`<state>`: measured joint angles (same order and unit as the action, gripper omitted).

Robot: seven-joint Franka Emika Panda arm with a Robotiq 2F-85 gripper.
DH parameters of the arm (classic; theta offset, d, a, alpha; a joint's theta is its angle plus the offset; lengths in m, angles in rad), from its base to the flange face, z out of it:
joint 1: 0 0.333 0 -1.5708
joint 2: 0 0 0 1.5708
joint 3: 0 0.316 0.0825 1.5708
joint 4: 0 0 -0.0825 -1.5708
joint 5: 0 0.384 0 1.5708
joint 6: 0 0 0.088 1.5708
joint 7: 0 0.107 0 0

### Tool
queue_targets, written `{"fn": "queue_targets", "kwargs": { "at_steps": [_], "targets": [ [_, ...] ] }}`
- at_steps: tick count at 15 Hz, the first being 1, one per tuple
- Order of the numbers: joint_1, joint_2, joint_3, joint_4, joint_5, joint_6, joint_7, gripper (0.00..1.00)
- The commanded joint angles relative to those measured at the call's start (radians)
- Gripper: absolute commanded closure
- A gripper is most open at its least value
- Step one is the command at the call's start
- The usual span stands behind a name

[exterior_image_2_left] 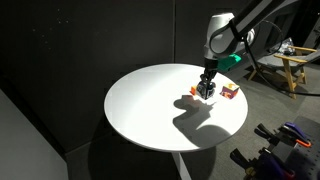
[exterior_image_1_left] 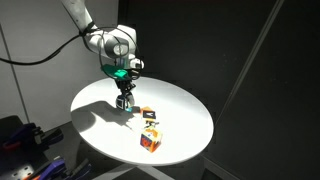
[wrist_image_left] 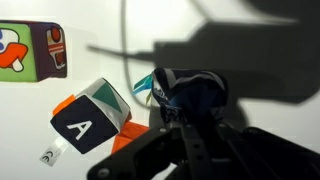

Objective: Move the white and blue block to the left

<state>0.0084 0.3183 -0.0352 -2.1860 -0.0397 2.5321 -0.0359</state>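
Observation:
My gripper (exterior_image_1_left: 124, 99) (exterior_image_2_left: 205, 92) stands well above the round white table (exterior_image_1_left: 100, 130), also seen in the other exterior view. In the wrist view its fingers (wrist_image_left: 178, 100) are closed around the white and blue block (wrist_image_left: 147, 86). Dark navy sides with white marks and a light-blue edge show; the rest is hidden by the fingers. Whether the block touches the table cannot be told.
A red/orange-and-blue cube with a white "A" (wrist_image_left: 90, 118) lies below and to one side of the gripper (exterior_image_1_left: 148, 113). An orange-and-white cube (wrist_image_left: 35, 52) sits farther off near the table's edge (exterior_image_1_left: 152, 138) (exterior_image_2_left: 230, 91). Dark curtains surround the table.

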Motion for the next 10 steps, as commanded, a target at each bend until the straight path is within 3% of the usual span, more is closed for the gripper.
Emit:
{"fn": "queue_targets", "kwargs": {
  "at_steps": [1, 10],
  "targets": [
    [-0.009, -0.022, 0.032, -0.027, -0.051, 0.012, -0.126, 0.96],
    [-0.027, -0.083, 0.125, -0.085, -0.074, -0.017, -0.520, 0.96]
  ]
}}
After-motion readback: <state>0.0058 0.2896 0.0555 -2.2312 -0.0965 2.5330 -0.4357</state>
